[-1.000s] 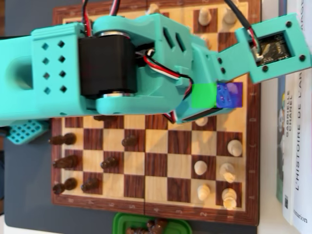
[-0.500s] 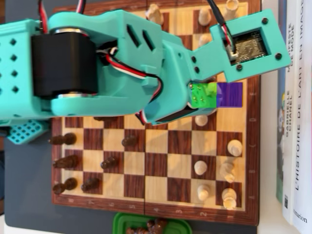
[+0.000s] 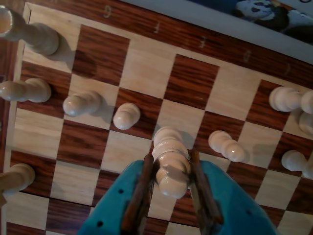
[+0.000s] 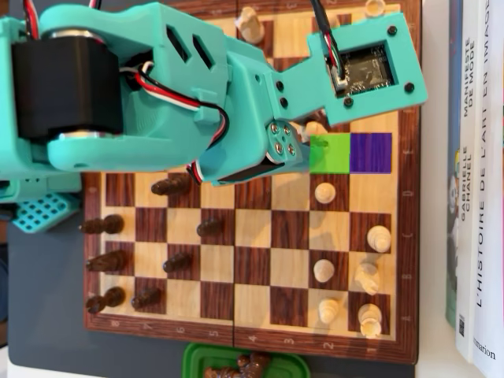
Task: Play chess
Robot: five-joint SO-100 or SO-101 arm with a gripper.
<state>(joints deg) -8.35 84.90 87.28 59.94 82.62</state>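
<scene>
Fingers [image 3: 170,188] clamped on white piece [image 3: 170,161], lifted over chessboard [image 4: 252,335] centre, wrist view. Game mid-course: captured dark pieces in green tray [image 4: 244,366]. Placement outstanding.

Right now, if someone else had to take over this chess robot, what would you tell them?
Claw: shut on a white chess piece, over the board beside the green square.
White pieces stand along the right side in the overhead view, dark ones on the left; a green tray below the board holds dark pieces.
Done: piece gripped.
Left: set it on a square and let go; the target is not evident.
</scene>
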